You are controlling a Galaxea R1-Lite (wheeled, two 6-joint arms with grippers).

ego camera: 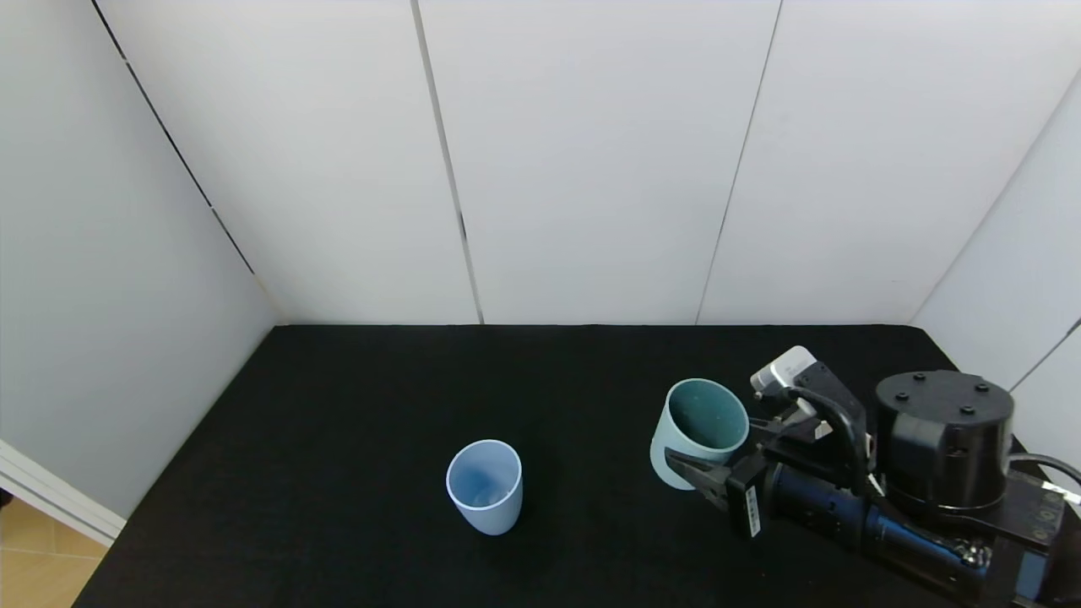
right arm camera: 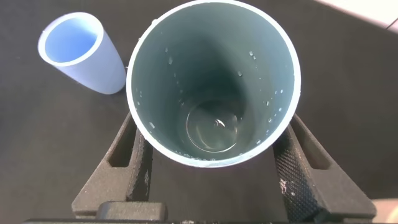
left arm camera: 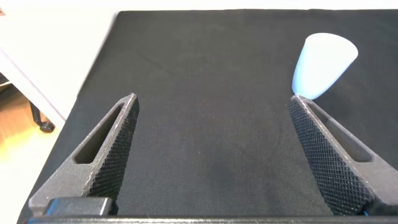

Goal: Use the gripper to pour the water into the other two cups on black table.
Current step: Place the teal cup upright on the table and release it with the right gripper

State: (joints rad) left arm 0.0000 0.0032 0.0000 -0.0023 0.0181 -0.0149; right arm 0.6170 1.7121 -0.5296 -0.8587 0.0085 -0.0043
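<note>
While tilted in the right gripper (ego camera: 705, 469), teal cup (ego camera: 699, 432) risks spilling onto the bench (ego camera: 338, 473): rim leans away from the blue cup (ego camera: 485, 486), which stands well apart to the left, so any further tip before arriving over it would wet the cloth. Slip risk too: droplets on the inner wall, smooth tapered sides. Little water (right arm camera: 213, 127) left, pooled at the bottom. Cream cup not in view.

Right fingers (right arm camera: 297, 174): partly closed, one on each side of the teal cup, pressed to its wall, cup lifted.

Left gripper (left arm camera: 214, 149): fingers spread wide, empty, over bare bench near the blue cup.
</note>
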